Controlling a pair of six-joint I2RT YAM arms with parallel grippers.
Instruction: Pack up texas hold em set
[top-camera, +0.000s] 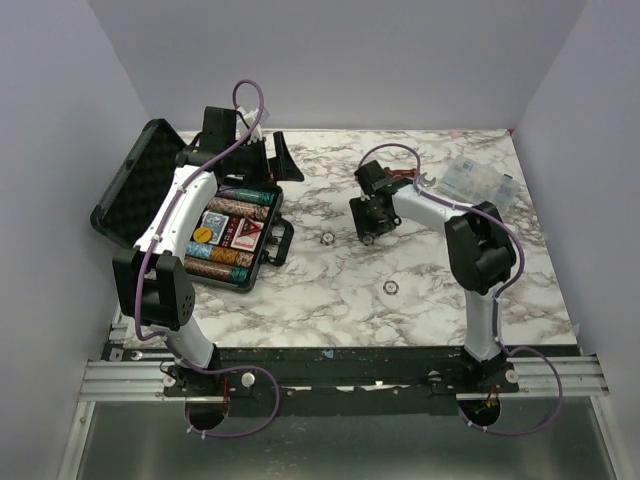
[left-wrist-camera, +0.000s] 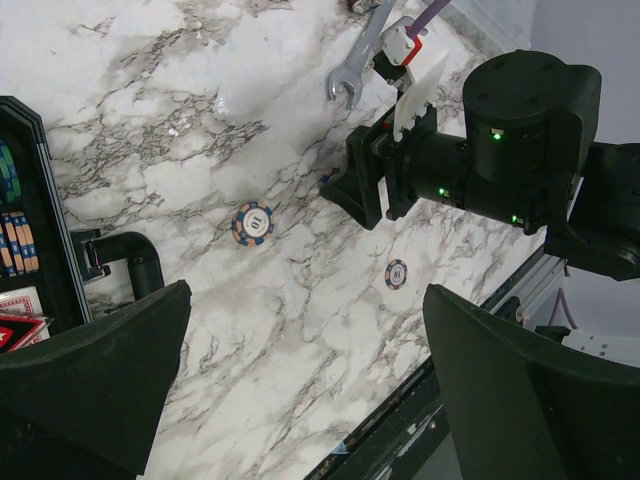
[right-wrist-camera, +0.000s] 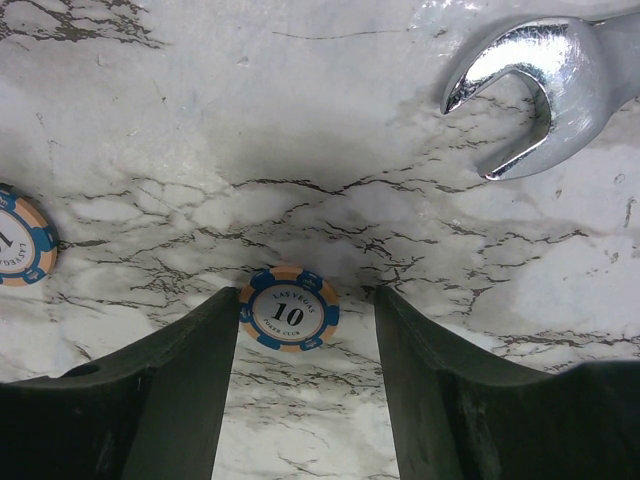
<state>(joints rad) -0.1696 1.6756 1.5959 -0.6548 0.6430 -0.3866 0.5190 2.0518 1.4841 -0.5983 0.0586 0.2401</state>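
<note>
Right claw (right-wrist-camera: 305, 300) partly open, empty, straddling a loose "10" chip (right-wrist-camera: 289, 308) on the worktop (right-wrist-camera: 200, 120). Left claw (left-wrist-camera: 307, 295) open wide, holding nothing. Briefcase (top-camera: 130, 195) lies open at worktop's left, chip rows (top-camera: 245, 197) and decks (top-camera: 232, 232) inside

I see a white worktop (top-camera: 430, 280) with grey marble veins, a peach-and-blue chip (right-wrist-camera: 289, 308) with white centre, a shiny silver wrench (right-wrist-camera: 575, 70), a black briefcase (top-camera: 125, 195).
</note>
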